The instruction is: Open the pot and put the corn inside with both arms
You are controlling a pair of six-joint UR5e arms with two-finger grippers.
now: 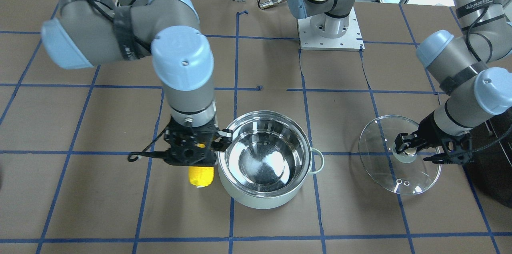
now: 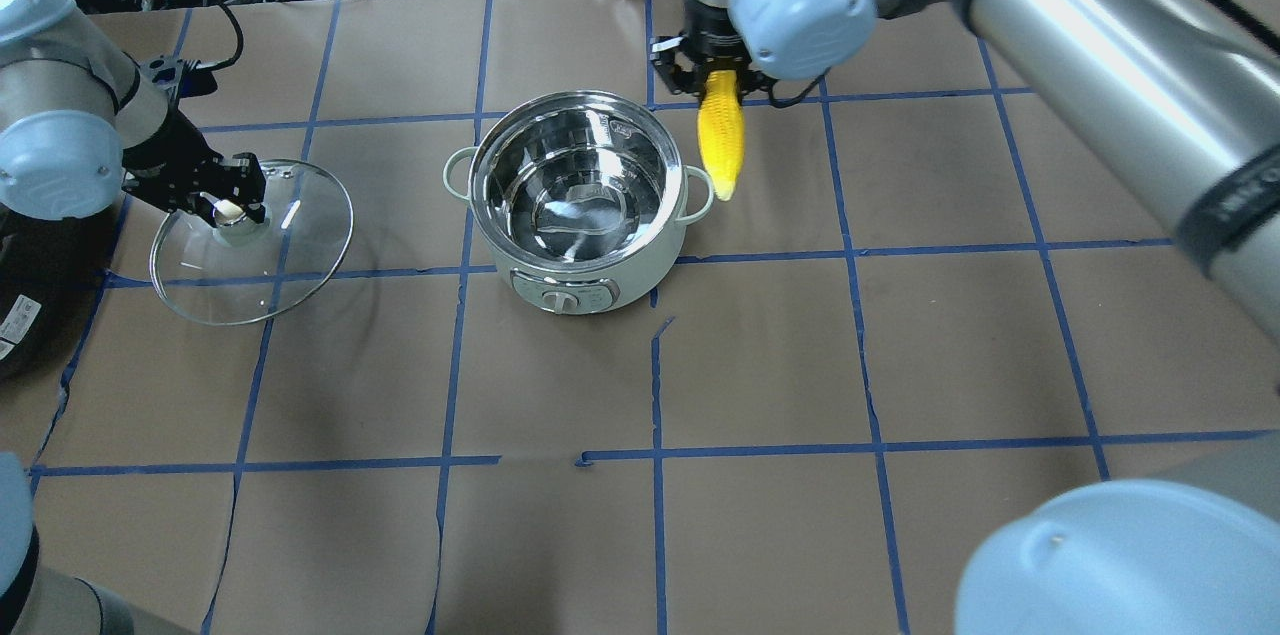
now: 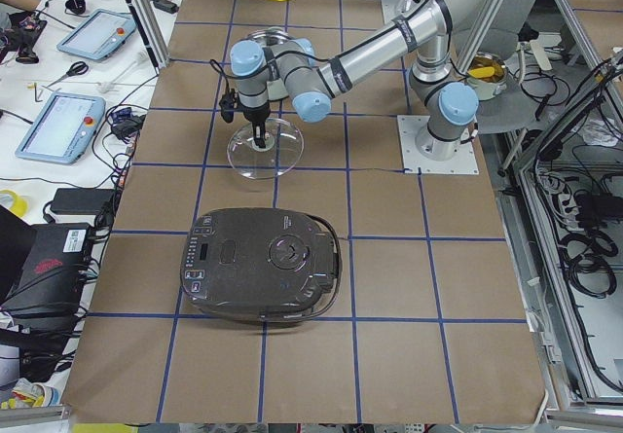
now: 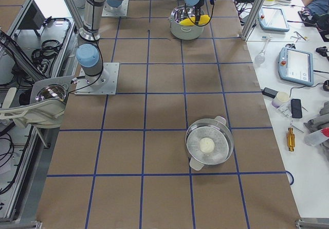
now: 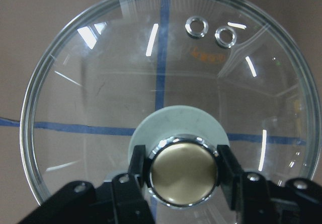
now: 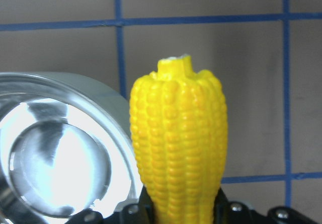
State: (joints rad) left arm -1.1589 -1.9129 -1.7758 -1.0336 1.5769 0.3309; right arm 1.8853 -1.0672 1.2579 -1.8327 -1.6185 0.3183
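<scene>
The mint-green pot (image 2: 505, 255) stands open at the table's middle, its steel inside bare; it also shows in the front view (image 1: 260, 202). My right gripper (image 2: 715, 65) is shut on the yellow corn (image 2: 722, 135), which hangs below it just outside the pot's rim on my right side (image 1: 201, 177). The right wrist view shows the corn (image 6: 178, 143) beside the pot (image 6: 108, 98). My left gripper (image 2: 228, 205) is shut on the beige knob (image 5: 183, 171) of the glass lid (image 2: 270, 265), held tilted to the pot's left, low over the table (image 1: 400, 178).
A large black appliance (image 3: 263, 268) (image 1: 496, 166) lies on the table beyond the lid on my left, its edge near the left arm. A second steel pot (image 4: 208, 146) stands far off on my right. The arm's base plate (image 1: 330, 34) is behind the pot.
</scene>
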